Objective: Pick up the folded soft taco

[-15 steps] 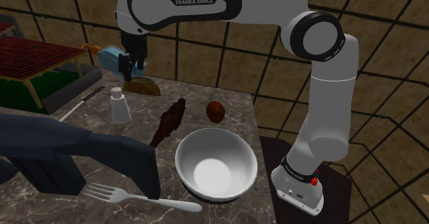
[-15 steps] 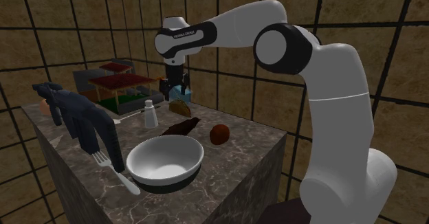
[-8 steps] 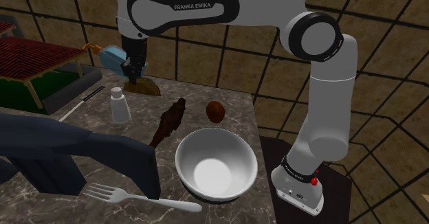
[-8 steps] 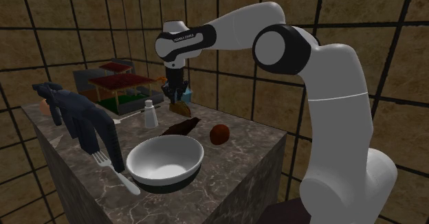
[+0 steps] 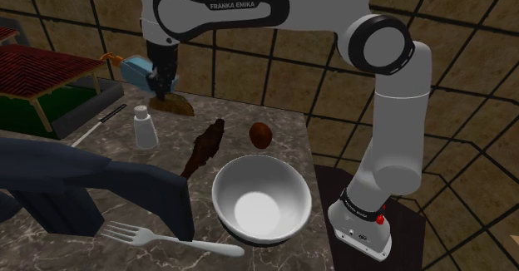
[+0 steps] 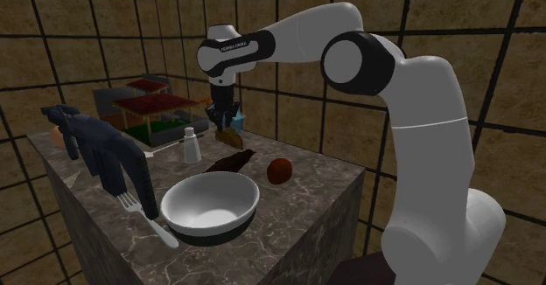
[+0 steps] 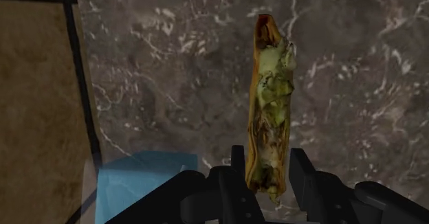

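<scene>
**Grasp made, lift not yet shown**

We see the gripper [image 7: 269, 178] closed on the folded soft taco [image 7: 269, 99]. In the wrist view its two black fingers press one end of the taco from either side, and the green-and-brown filling runs away from them over the marbled countertop [image 7: 172, 85].

In the shoulder view the taco sits at the back edge of the counter, just beyond the white shaker [image 5: 144, 128] and near a pale blue object [image 5: 135, 67] (we cannot tell what that one is). The white bowl [image 5: 260, 196] and the round brown item [image 5: 260, 134] lie well apart from it, nearer the stand.

We judge the reach and the grip done. The taco looks at or barely above the surface, and we cannot tell which. What remains is a clear lift off the counter.
</scene>
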You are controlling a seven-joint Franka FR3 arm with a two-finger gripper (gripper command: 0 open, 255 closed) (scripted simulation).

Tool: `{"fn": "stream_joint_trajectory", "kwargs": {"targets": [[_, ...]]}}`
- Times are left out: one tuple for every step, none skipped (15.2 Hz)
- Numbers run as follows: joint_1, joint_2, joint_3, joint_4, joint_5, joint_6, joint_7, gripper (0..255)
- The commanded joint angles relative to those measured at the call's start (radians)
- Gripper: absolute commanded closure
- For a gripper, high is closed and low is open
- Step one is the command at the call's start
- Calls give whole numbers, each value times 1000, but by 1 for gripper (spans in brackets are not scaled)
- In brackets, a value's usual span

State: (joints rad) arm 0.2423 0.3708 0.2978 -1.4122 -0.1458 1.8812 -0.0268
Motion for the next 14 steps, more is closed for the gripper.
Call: {"fn": "stream_joint_trajectory", "kwargs": {"targets": [[2,2,1,28,0,-28,-1,255],[3,3,1,43,0,-42,-2,255],[5,4,1,58,0,-56,-3,255],[6,6,1,74,0,-70,-3,255],[7,8,2,90,0,-84,-4,255],[9,10,2,106,0,-99,-5,255],[10,12,2,124,-1,-114,-5,255],[12,15,2,142,-2,-129,-6,255],[14,18,2,160,-2,-144,-6,255],[16,22,2,179,-3,-159,-7,255],[18,26,2,199,-4,-175,-8,255],[21,31,2,220,-5,-191,-8,255],[21,31,2,223,-5,-193,-8,255],[21,32,2,223,-5,-193,-8,255]]}}
